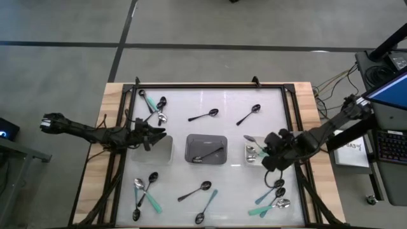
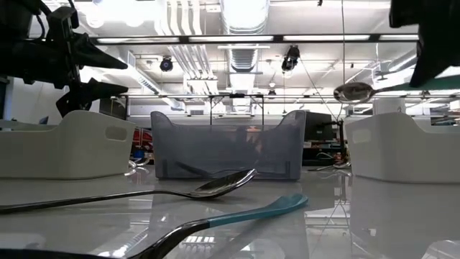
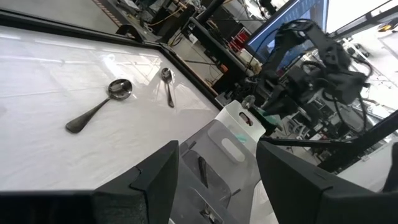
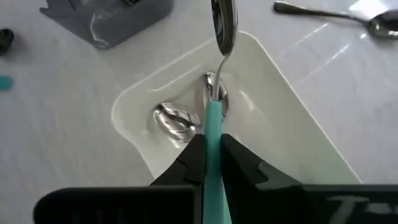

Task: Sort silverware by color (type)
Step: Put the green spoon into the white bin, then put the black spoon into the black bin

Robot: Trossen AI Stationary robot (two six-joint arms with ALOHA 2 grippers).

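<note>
Left gripper over the left white tray, fingers partly open, holding nothing. Grey middle tray has a dark spoon in it. Right gripper pinches a mint-handled, silver-bowled spoon above the right white tray, where silver pieces lie. We'd lower it until the bowl nears the tray floor, then release, avoiding bounce-out. Loose spoons remain around the table. No writing we can read on the table.

L end effector open mid-left, R end effector clamped shut mid-right, both arms extended inward.
</note>
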